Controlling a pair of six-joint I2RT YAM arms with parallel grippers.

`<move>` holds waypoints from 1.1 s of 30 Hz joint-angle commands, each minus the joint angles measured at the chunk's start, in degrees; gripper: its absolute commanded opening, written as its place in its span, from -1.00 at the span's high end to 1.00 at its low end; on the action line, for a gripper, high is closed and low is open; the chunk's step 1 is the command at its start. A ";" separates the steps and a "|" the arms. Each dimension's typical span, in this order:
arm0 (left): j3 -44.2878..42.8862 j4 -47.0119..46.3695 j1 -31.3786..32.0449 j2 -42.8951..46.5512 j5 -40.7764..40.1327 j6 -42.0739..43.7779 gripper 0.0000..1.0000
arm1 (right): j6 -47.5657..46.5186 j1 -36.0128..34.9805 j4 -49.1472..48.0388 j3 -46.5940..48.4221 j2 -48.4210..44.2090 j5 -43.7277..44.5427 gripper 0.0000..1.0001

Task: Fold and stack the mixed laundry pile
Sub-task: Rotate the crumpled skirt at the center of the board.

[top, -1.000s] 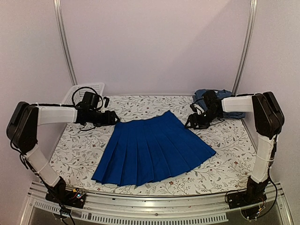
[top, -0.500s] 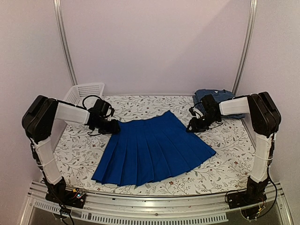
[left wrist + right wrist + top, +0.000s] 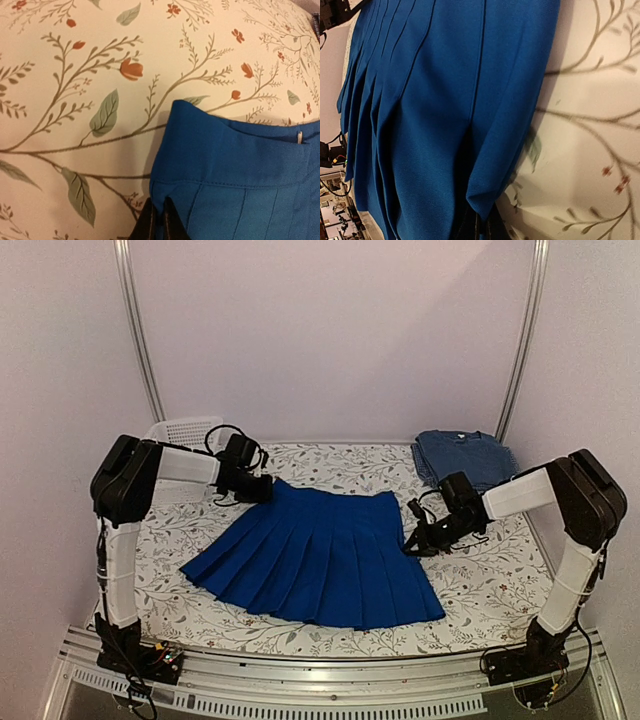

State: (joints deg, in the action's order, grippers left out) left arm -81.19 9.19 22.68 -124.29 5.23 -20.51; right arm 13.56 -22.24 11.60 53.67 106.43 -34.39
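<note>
From above, the bright royal-blue pleated skirt (image 3: pixel 315 555) lies spread flat in the middle of the floral-printed tablecloth (image 3: pixel 480 590), waistband toward the far side and hem fanned toward the arms. The left gripper (image 3: pixel 262 488) is down at the far left corner of the waistband, and the right gripper (image 3: pixel 415 540) sits on the skirt's right edge. A small stack of folded dark blue garments (image 3: pixel 465 455) rests at the far right, well apart from the skirt, and the white plastic mesh basket (image 3: pixel 180 432) stands at the far left. The left wrist view shows the left gripper (image 3: pixel 160 226) pinched fully together on the fabric just below the waistband (image 3: pixel 235 155) corner. In the right wrist view the right gripper (image 3: pixel 477 226) is likewise closed tight, nipping the edge of an outer pleat (image 3: pixel 505 125). This looks like turning the skirt flat on the table, with both edges gripped. The next move probably calls for opening the right gripper and taking a fresh hold on the skirt
</note>
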 commanded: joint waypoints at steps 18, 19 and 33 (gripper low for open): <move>-16.67 5.10 6.06 2.66 0.28 9.99 -0.41 | 7.14 -7.39 6.31 5.87 -16.04 8.42 0.03; -14.41 5.16 5.91 4.49 -0.57 9.48 -0.42 | 5.23 -7.40 7.28 8.32 -14.49 8.49 0.02; 20.46 3.06 5.28 24.33 -9.34 -4.34 -0.47 | -4.70 -8.93 16.90 25.99 11.00 11.36 -0.08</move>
State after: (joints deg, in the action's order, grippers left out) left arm -67.48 12.40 28.21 -104.60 -0.03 -18.87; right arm 12.36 -30.33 24.08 78.65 115.37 -25.67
